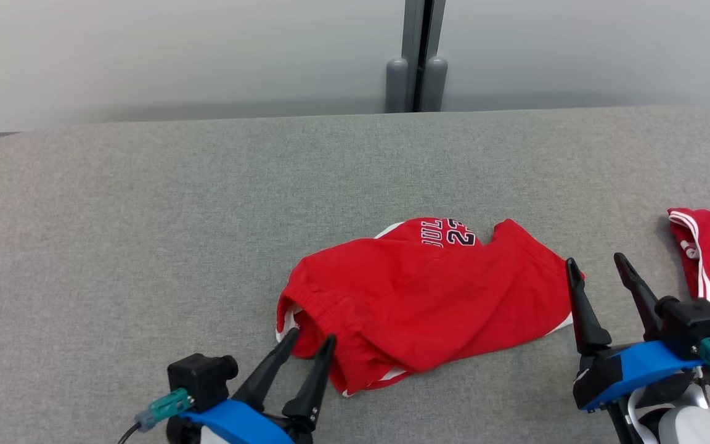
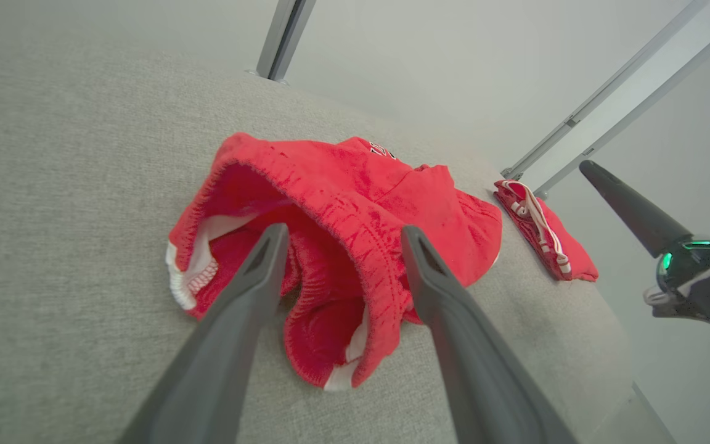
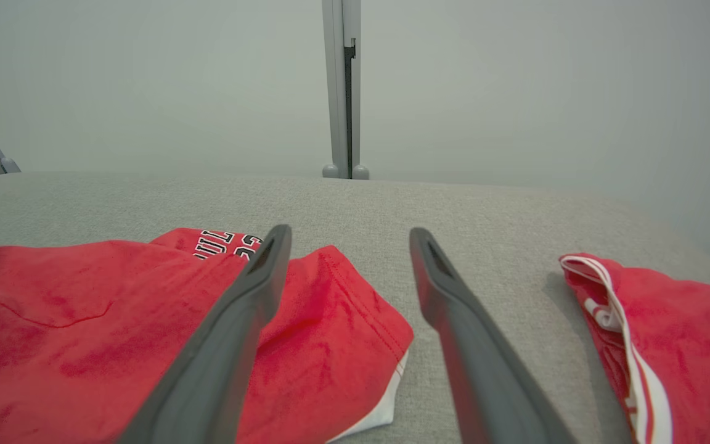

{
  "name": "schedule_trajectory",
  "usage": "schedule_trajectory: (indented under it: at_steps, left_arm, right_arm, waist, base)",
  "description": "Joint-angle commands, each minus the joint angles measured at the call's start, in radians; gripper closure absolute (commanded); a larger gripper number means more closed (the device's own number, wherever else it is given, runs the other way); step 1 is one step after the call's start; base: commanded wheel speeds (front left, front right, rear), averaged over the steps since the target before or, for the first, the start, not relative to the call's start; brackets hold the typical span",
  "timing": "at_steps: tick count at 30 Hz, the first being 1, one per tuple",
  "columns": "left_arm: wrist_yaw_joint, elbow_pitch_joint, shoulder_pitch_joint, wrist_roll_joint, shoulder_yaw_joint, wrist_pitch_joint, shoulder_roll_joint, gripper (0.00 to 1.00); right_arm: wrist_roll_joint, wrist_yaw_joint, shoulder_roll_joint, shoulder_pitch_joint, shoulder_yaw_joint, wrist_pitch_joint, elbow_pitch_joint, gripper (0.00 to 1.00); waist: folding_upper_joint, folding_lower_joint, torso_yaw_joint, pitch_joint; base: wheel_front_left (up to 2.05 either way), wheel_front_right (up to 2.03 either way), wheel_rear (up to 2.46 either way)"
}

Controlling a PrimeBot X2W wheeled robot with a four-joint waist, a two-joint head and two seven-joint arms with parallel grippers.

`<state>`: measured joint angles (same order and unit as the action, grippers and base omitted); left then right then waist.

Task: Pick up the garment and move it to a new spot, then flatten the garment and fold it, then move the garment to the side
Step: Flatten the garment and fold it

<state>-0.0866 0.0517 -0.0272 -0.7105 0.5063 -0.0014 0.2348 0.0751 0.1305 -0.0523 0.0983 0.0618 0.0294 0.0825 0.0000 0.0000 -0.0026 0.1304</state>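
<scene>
The garment [image 1: 429,302] is a pair of red shorts with white trim and black lettering, lying crumpled on the grey table [image 1: 145,216]. My left gripper [image 1: 312,345] is open at the garment's lower left, its fingertips at the elastic waistband [image 2: 342,246], nothing clamped between them. In the left wrist view the garment [image 2: 355,203] lies between and beyond the two fingers. My right gripper [image 1: 598,265] stands open just right of the garment's right edge. In the right wrist view the garment's hem [image 3: 355,333] lies between the two fingers.
A second red piece of clothing with white stripes [image 1: 709,259] lies at the table's right edge, right of my right gripper. A grey post [image 1: 416,55] rises behind the table's far edge against a pale wall. Bare table stretches to the left and back.
</scene>
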Motion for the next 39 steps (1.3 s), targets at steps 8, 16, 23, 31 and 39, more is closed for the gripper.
schedule_trajectory:
  at_steps: [8,16,23,31,39]
  left_arm:
    - [0.020,0.055,-0.068,-0.091,-0.001,0.093,-0.046,0.00]
    - [0.060,0.117,-0.142,-0.050,-0.035,0.052,-0.031,1.00]
    - [0.046,0.206,-0.258,0.034,-0.043,-0.003,0.014,1.00]
    - [0.020,0.381,-0.446,0.132,-0.035,-0.079,0.063,1.00]
    - [0.016,0.479,-0.507,0.161,-0.049,-0.174,0.073,1.00]
  right_arm:
    - [0.024,0.001,0.002,0.025,-0.022,0.022,0.013,0.00]
    - [0.035,0.001,0.002,0.043,-0.041,0.036,0.019,0.00]
    - [0.050,0.001,0.001,0.059,-0.057,0.043,0.022,0.00]
    - [0.058,0.001,0.001,0.091,-0.086,0.051,0.039,0.00]
    - [0.059,0.001,0.002,0.091,-0.080,0.060,0.054,0.00]
  waist:
    - [0.0000,0.0000,-0.017,0.026]
    - [0.0000,0.0000,-0.056,0.045]
    - [0.0000,0.0000,-0.080,0.079]
    - [0.0000,0.0000,-0.120,0.123]
    - [0.0000,0.0000,-0.131,0.122]
  base:
    - [0.00,0.00,0.00]
    - [0.00,0.00,0.00]
    - [0.00,0.00,0.00]
    - [0.00,0.00,0.00]
    - [0.00,0.00,0.00]
